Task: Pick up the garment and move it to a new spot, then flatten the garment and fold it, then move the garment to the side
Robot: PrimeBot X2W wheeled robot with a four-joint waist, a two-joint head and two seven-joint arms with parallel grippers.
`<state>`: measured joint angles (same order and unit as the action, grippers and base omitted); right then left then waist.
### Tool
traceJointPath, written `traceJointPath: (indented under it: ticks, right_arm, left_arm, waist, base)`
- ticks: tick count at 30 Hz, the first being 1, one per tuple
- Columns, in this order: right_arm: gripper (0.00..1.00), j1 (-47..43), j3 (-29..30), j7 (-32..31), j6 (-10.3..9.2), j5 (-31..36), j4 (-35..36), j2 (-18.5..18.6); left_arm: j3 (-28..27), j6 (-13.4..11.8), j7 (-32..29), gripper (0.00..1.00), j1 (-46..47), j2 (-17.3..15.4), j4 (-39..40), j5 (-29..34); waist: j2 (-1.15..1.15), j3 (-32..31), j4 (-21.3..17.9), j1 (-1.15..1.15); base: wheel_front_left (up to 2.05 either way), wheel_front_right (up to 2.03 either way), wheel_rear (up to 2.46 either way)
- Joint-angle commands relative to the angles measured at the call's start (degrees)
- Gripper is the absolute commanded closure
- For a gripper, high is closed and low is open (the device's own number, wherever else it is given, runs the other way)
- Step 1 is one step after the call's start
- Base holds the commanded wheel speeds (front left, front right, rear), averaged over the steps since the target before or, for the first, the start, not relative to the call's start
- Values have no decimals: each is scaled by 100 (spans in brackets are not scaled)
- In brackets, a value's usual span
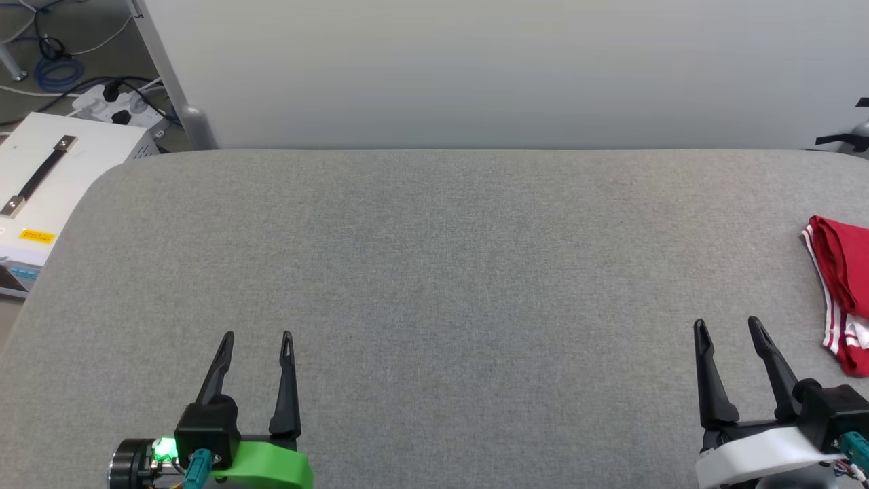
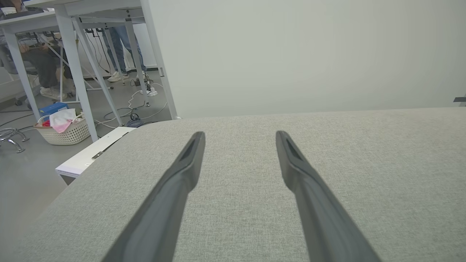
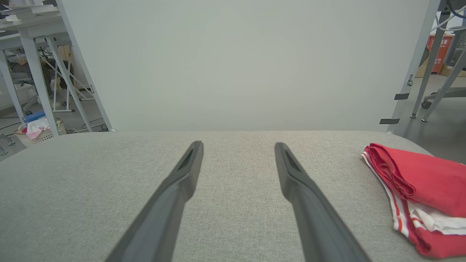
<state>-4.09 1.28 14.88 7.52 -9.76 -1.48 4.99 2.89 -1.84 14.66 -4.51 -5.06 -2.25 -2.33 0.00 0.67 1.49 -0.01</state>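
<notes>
The garment (image 1: 845, 285) is lying in a folded-up bundle at the far right edge of the grey padded table (image 1: 434, 258), red fabric on top with the red-and-white striped trim and a bit of white peeking out underneath. In the right wrist view the garment (image 3: 422, 182) is sitting off to the right of the fingers, not touching them.

The right gripper (image 1: 726, 323) is hovering just beside it on the left, jaws spread wide and holding nothing. You can see that wide gap in its own view too, right gripper (image 3: 239, 144), with just table cloth between the fingers.

The left gripper (image 1: 258, 336) is hanging well apart from the shirt at the lower left, also wide open and empty; same story up close, left gripper (image 2: 240, 134).

A pale panel (image 1: 502, 68) is standing behind the table, a white box (image 1: 41, 176) with a dark handle is sitting off the left corner, and a woven basket (image 2: 65, 131) is resting on the floor.
</notes>
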Motion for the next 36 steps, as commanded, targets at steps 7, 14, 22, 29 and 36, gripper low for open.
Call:
traceJointPath:
  ticks: [7,14,22,29,36]
  right_arm:
    - [0,-307,-134,12,-3,44,211,-62]
    - [0,-424,-164,12,-3,44,259,-39]
    - [0,-438,-193,12,-3,19,229,-13]
    - [100,-383,-182,-14,0,35,217,-52]
    - [100,-338,-179,-97,0,88,213,-61]
  left_arm:
    - [-7,53,34,0,-184,45,-2,57]
    - [-30,94,34,0,-241,50,-12,44]
    - [-29,205,34,0,-255,68,-25,-17]
    - [1,192,-22,100,-155,32,-17,-16]
    - [-16,192,-103,100,-121,43,-3,-2]
  waist:
    - [0,-127,-26,1]
    - [0,-187,-28,1]
    - [0,-209,-9,1]
    - [0,-211,-9,1]
    - [0,-203,-17,1]
  base:
    - [0,0,0]
    - [0,0,0]
    - [0,0,0]
    - [0,0,0]
    - [0,0,0]
